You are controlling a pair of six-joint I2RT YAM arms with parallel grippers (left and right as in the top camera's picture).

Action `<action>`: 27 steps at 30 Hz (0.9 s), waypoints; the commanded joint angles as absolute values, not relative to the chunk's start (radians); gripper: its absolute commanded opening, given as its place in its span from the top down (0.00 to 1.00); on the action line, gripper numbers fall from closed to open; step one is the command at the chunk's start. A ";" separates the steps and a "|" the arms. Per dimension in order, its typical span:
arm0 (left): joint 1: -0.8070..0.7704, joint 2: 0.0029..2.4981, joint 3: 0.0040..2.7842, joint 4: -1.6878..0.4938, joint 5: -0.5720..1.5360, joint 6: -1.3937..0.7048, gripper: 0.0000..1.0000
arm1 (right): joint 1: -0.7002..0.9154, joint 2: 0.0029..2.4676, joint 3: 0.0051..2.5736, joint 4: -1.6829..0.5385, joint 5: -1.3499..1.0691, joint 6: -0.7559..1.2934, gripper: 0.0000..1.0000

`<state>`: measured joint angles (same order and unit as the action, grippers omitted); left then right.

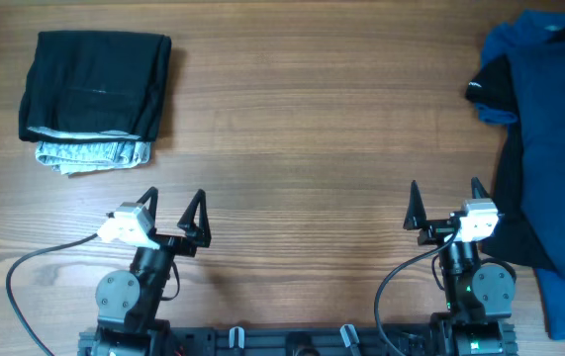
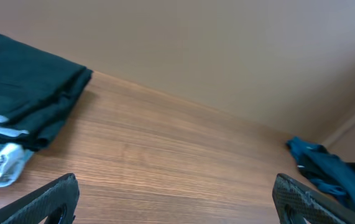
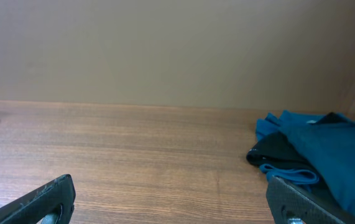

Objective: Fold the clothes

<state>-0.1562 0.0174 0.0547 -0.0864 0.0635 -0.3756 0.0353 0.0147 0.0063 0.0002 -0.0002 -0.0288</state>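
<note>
A folded plain black garment [image 1: 94, 84] lies at the far left of the table on top of a folded light-blue denim piece [image 1: 92, 153]; both show in the left wrist view [image 2: 25, 102], the denim at its lower left [image 2: 0, 165]. A loose pile of royal-blue clothes [image 1: 557, 148] with black ones [image 1: 495, 89] lies along the right edge; it shows in the right wrist view [image 3: 317, 152]. My left gripper [image 1: 173, 201] is open and empty near the front edge. My right gripper [image 1: 445, 193] is open and empty, just left of the pile.
The wooden table [image 1: 292, 129] spans the view. A black cable [image 1: 40, 257] runs from the left arm's base. A plain beige wall [image 3: 165, 50] stands behind the table's far edge.
</note>
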 commanded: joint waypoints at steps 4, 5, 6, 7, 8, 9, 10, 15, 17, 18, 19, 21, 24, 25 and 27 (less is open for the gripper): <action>-0.161 0.002 0.009 -0.080 0.006 0.097 0.00 | 0.028 0.005 0.005 0.006 -0.020 -0.042 0.00; -0.161 0.002 0.009 -0.080 0.006 0.177 0.00 | 0.028 0.005 0.005 0.006 -0.020 -0.043 0.01; -0.159 0.002 0.009 -0.080 0.006 0.215 0.00 | 0.028 0.005 0.005 0.006 -0.020 -0.043 0.01; -0.150 0.002 0.009 -0.080 0.006 0.218 0.00 | 0.028 0.005 0.005 0.006 -0.020 -0.042 0.00; -0.141 0.002 0.009 -0.080 0.007 0.218 0.00 | 0.028 0.005 0.005 0.006 -0.020 -0.043 0.00; -0.137 0.002 0.009 -0.080 0.007 0.218 0.00 | 0.028 0.005 0.005 0.006 -0.020 -0.042 0.01; -0.130 0.002 0.009 -0.080 0.007 0.218 0.00 | 0.028 0.005 0.005 0.006 -0.020 -0.042 0.01; -0.076 0.002 0.009 -0.079 0.009 0.218 0.00 | 0.028 0.005 0.005 0.006 -0.020 -0.042 0.00; -0.040 0.002 0.009 -0.079 0.009 0.218 0.00 | 0.028 0.005 0.005 0.006 -0.020 -0.042 0.00; -0.030 0.002 0.009 -0.079 0.009 0.218 0.00 | 0.028 0.005 0.005 0.006 -0.020 -0.042 0.00; -0.022 0.003 0.009 -0.079 0.009 0.218 0.00 | 0.028 0.005 0.005 0.006 -0.020 -0.042 0.01; -0.021 0.003 0.009 -0.080 0.009 0.218 0.00 | 0.028 0.005 0.005 0.006 -0.020 -0.042 0.01; -0.021 0.003 0.009 -0.079 0.009 0.218 0.00 | 0.028 0.005 0.005 0.006 -0.020 -0.042 0.00; -0.021 0.003 0.009 -0.080 0.009 0.218 0.00 | 0.028 0.005 0.005 0.006 -0.020 -0.043 0.01; -0.021 0.003 0.009 -0.079 0.009 0.217 0.00 | 0.028 0.005 0.005 0.006 -0.020 -0.043 0.00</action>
<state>-0.0265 0.0135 0.0185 -0.0826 0.0227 0.2020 0.0353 0.0143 0.0063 0.0002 -0.0002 -0.0288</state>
